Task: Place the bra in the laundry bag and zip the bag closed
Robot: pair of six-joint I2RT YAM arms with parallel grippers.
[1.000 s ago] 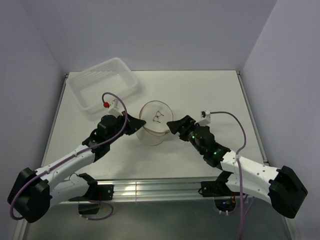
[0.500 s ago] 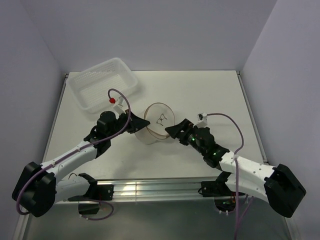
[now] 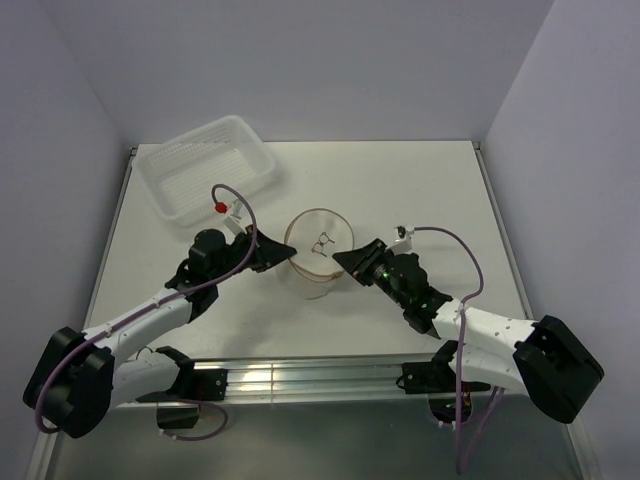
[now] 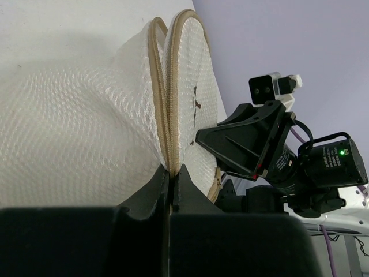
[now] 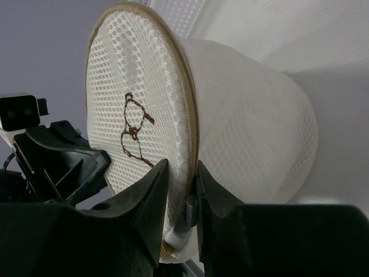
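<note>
1. Bag [image 3: 316,258] stands on the table [image 3: 440,190] at frame centre, icon disc tilted up.
2. Left gripper [image 3: 284,250] is pinched onto the bag's zipper rim, left side.
3. Right gripper [image 3: 344,262] is closing on the rim on the right, at the zipper pull [image 5: 189,209].
4. Basket [image 3: 205,165] sits upper left, apart.

Overhead camera looks down; both wrist cameras closely face the laundry bag [image 3: 318,256].

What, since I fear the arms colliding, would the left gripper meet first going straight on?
The laundry bag: the left gripper pinches its zipper rim. Beyond the mesh, probably the right gripper, though depth is unclear.
</note>
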